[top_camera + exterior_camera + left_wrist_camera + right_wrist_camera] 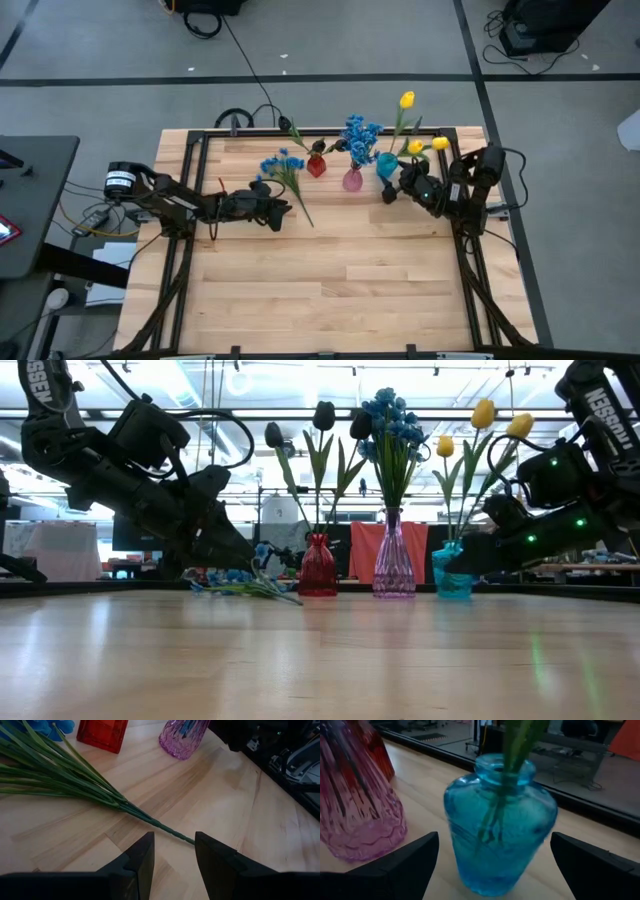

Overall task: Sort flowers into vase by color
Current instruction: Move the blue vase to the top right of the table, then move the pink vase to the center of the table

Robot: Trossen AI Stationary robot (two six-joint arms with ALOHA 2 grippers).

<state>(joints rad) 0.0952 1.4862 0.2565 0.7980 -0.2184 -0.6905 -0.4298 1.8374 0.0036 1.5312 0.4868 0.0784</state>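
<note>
A loose spray of blue blossoms [283, 165] lies flat on the table, its thin green stem [150, 820] running toward my left gripper [174, 842]. That gripper is open and low, with the stem's cut end just ahead of its fingertips, and it touches nothing. Three vases stand in a row. The red vase [316, 166] holds dark blooms [323, 415]. The pink vase [352, 181] holds blue blossoms [388, 415]. The blue vase [500, 820] holds yellow tulips [483, 415]. My right gripper [494, 840] is wide open, one finger on either side of the blue vase and clear of it.
The vases stand close together near the table's far edge, between the two arms. A black frame rail [300, 133] runs around the tabletop. The near half of the wooden table [330, 290] is bare wood.
</note>
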